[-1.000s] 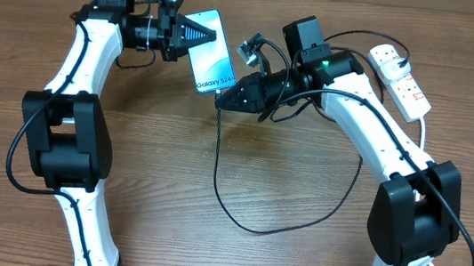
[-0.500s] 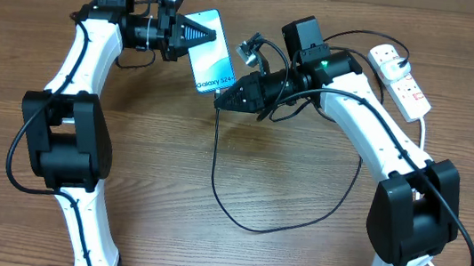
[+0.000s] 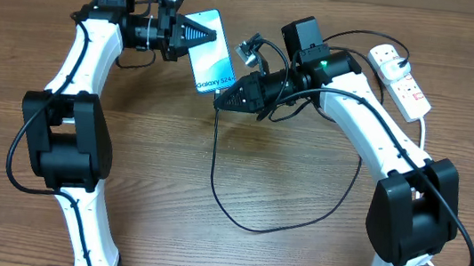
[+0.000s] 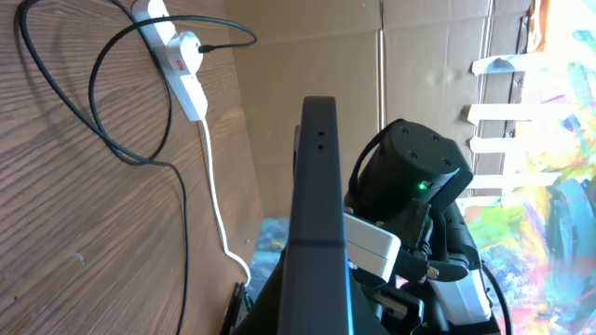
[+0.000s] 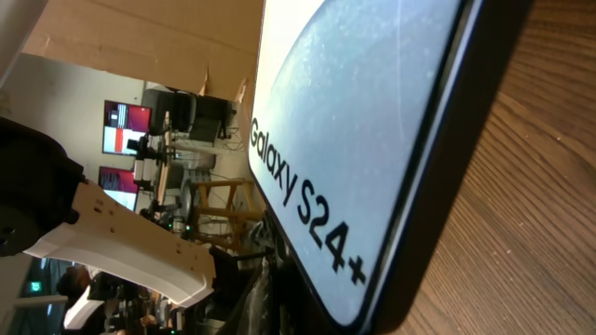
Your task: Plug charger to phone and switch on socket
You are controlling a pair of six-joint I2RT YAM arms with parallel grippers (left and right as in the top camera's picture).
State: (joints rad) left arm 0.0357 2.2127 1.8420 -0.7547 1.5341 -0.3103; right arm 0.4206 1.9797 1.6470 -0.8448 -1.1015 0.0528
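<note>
Overhead, left pincer [image 3: 202, 35] closed on phone [image 3: 213, 54], right pincer [image 3: 223, 99] pinching charger [image 3: 215, 148] tip, phone's end just ahead of it, cable trailing below.

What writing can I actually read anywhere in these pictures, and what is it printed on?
"Galaxy S24+": on the light screen of the phone, clearest in the right wrist view.
On the socket: any marking is too small to read.
On the background monitors: blurred, unreadable.
</note>
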